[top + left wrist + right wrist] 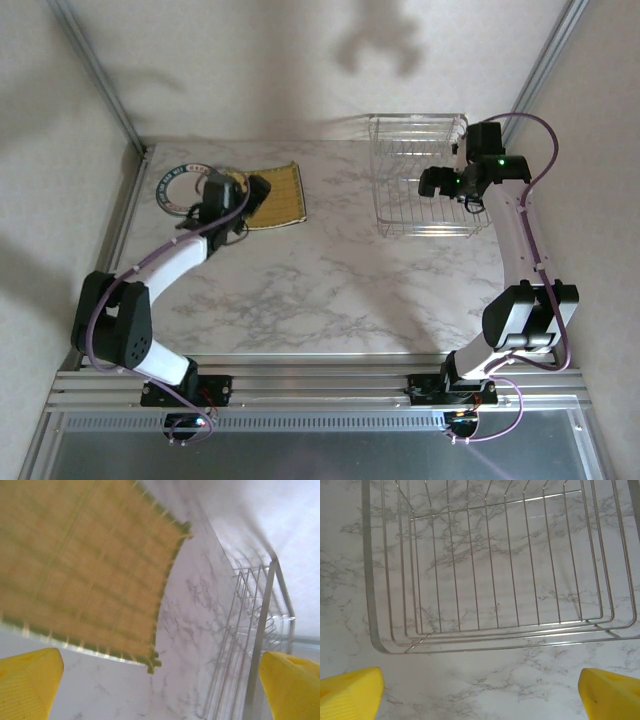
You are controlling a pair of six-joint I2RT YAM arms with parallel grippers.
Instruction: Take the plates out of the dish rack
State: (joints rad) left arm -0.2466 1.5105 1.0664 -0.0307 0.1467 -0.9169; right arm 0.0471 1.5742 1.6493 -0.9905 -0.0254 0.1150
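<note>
- Marble-patterned white table (330,290) stands between pale walls, with both arms bolted at its near edge.
- The dish rack (420,190) sits at the far right of the table, and the marble shows through its thin wire floor.
- A yellow grid-patterned square plate (280,197) lies flat on the table at the far left, well apart from the dish rack.
- A round white plate (175,187) with a dark rim lies just to its left, partly hidden by the left arm. Whether the two plates touch cannot be told.
- The left gripper (160,690) hangs over the square plate, its yellow fingertips (25,680) spread wide and empty.
- The right gripper (480,690) hovers above the dish rack, its fingers also spread wide and empty.
</note>
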